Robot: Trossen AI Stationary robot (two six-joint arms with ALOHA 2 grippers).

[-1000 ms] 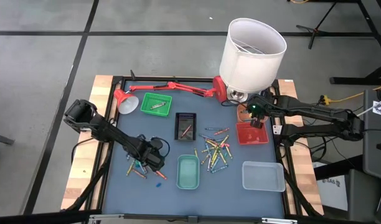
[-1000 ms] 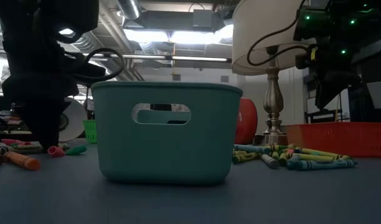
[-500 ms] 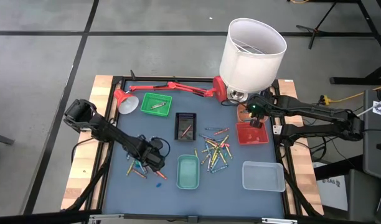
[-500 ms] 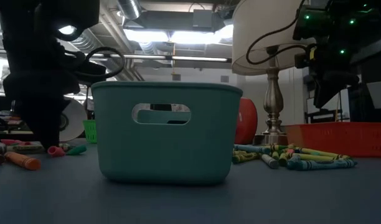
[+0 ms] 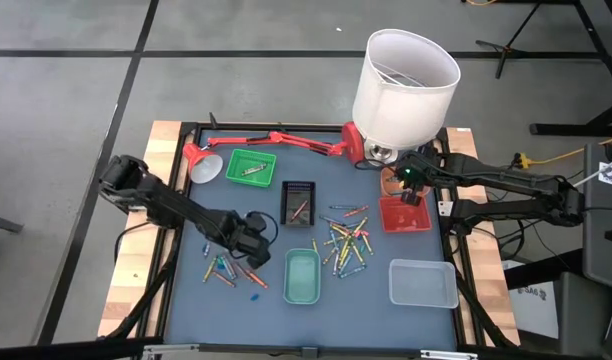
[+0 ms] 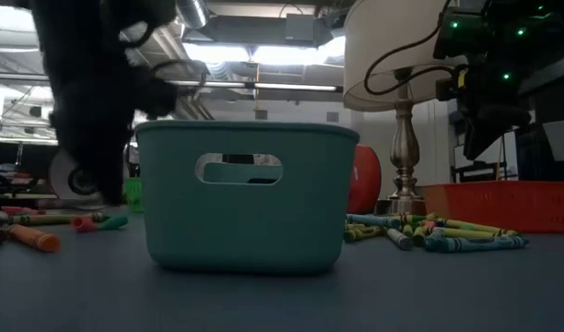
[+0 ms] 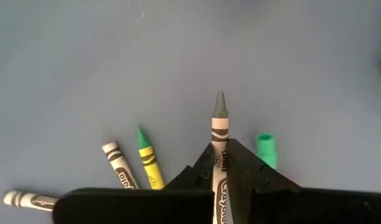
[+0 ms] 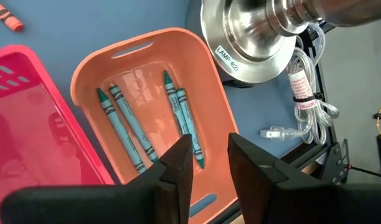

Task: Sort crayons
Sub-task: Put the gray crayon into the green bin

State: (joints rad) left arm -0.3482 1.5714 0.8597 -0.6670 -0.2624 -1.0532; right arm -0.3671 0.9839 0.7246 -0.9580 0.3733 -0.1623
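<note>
The left end effector (image 7: 220, 163) is clamped on a grey-tipped crayon (image 7: 220, 134) at 8 o'clock on the surface (image 5: 286, 240) — the thin, near-tip grip risks slippage in transit — while the right end effector (image 8: 207, 157) hovers part-open, empty, over an orange tray (image 8: 147, 56) at 2 o'clock.

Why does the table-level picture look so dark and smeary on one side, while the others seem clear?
Low view: bright ceiling lights behind turn the left arm into a blurred silhouette; the teal tray is sharp. Left wrist view: evenly lit, the grey crayon in the left gripper is crisp. Right wrist view: glare on the lamp base.
</note>
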